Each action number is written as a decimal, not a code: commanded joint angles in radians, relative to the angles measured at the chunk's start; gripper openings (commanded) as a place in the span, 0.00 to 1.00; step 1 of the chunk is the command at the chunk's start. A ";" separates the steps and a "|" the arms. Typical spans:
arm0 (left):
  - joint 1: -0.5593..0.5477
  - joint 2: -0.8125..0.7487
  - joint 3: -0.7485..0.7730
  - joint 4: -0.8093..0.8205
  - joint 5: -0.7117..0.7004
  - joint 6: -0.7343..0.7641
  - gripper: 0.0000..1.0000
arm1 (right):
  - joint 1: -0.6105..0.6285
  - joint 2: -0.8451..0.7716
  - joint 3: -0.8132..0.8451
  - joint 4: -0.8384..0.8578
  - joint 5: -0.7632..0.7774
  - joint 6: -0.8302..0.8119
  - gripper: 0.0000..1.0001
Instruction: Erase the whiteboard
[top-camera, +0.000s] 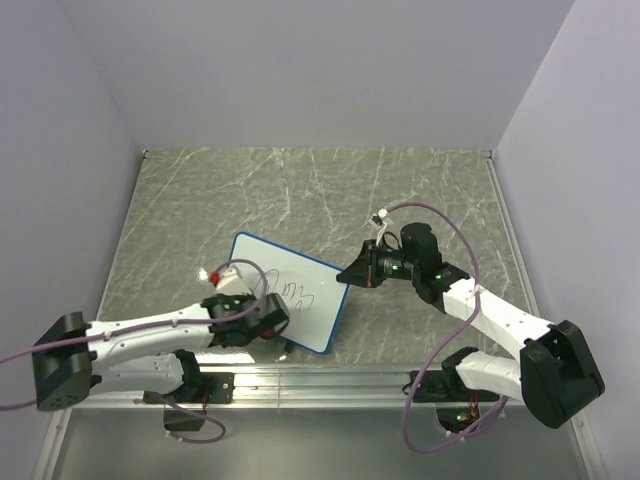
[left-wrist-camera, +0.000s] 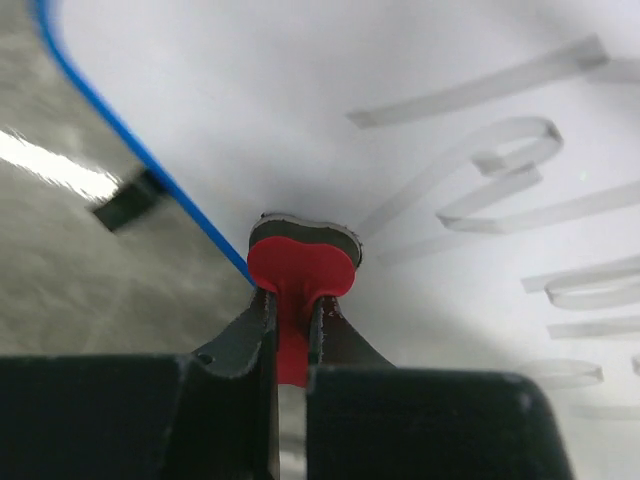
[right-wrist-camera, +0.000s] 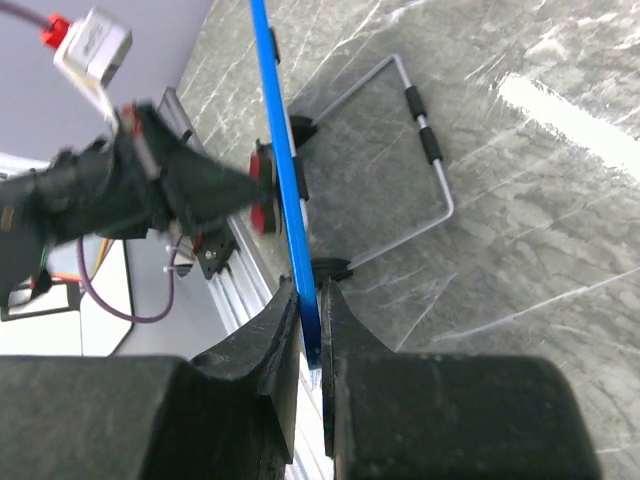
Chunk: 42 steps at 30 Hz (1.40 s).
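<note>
1. Top view: the whiteboard (top-camera: 305, 300) sits between the two arms. The right gripper (top-camera: 352, 275) is at its right corner and the left gripper (top-camera: 272, 318) over its near-left part.
2. Left wrist: the fingers (left-wrist-camera: 250, 330) are narrow, clamping a red eraser (left-wrist-camera: 300, 265) that touches the whiteboard (left-wrist-camera: 450, 80) just inside its blue rim.
3. Right wrist: the fingers (right-wrist-camera: 265, 340) are narrow, one on each face of the edge-on whiteboard (right-wrist-camera: 283, 170), pinching its rim.

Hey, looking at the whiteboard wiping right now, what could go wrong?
The right claw pinches only the thin blue rim of the whiteboard, so wiping pressure may twist it loose. The left claw holds the eraser close to that rim; a stroke might slip off, missing the scribbles.
</note>
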 joint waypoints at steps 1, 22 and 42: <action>0.113 -0.080 -0.073 0.095 -0.055 0.067 0.00 | -0.002 -0.014 -0.007 -0.170 0.066 0.023 0.00; -0.060 0.391 0.457 0.408 -0.026 0.363 0.00 | 0.004 -0.025 -0.018 -0.182 0.051 0.004 0.00; 0.008 0.257 -0.043 0.416 -0.093 0.081 0.00 | 0.012 0.016 -0.014 -0.182 0.045 0.000 0.00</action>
